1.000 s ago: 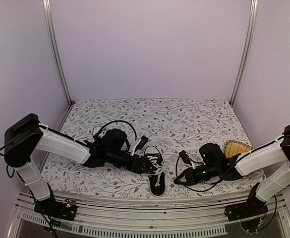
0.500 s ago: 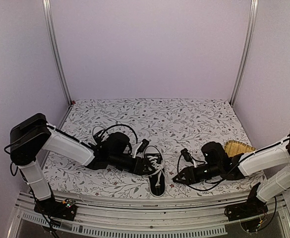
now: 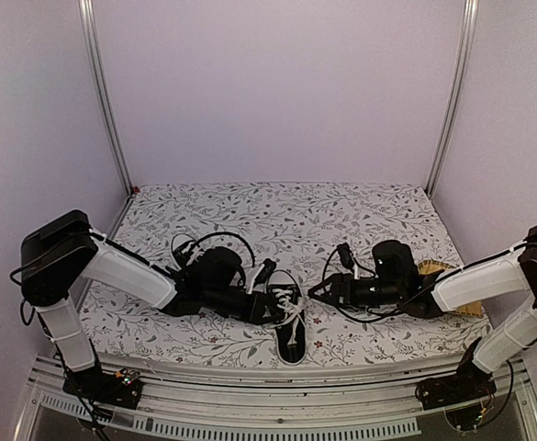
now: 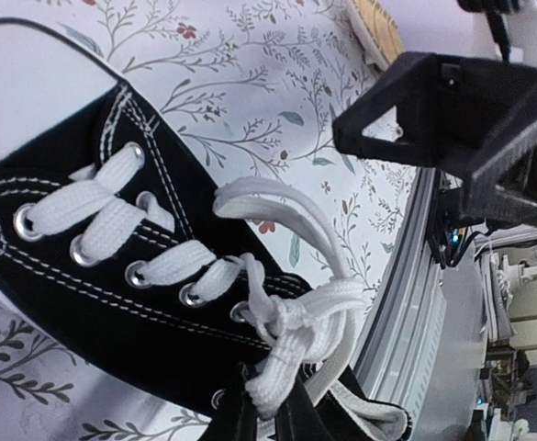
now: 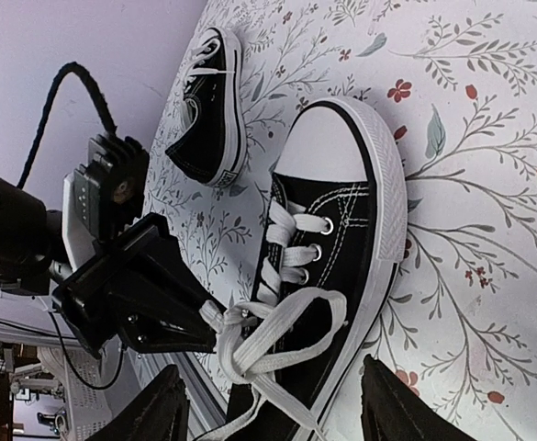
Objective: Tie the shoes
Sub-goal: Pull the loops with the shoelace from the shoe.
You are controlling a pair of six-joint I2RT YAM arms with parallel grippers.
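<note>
1. Near shoe (image 3: pixel 289 323) is laid on floral cloth (image 3: pixel 360 220) close to the front edge, btwn the two arms. Heel opening is turned toward the arm bases and the white toe cap is pointed away.
2. Its laces (image 5: pixel 273 340) are threaded thru the eyelets. A loose knot w/ slack loops is seen at the tongue end, and the loops are spilled over the shoe's side, not drawn tight.
3. Left gripper (image 4: pixel 268 409) is brought in low at the knot from the left in top view. Its fingers are drawn nearly together w/ a lace strand pinched btwn them.
4. Right gripper (image 3: pixel 321 291) is held just beside the shoe on the other side, apart from it. Jaws are spread wide, nothing gripped.
5. Far shoe (image 5: pixel 208 92) is set just beyond the left gripper and is partly hidden by it in top view. How its lace is done can't be told.
6. Woven tray (image 3: pixel 438 271) is seen farther right, behind the right arm.
</note>
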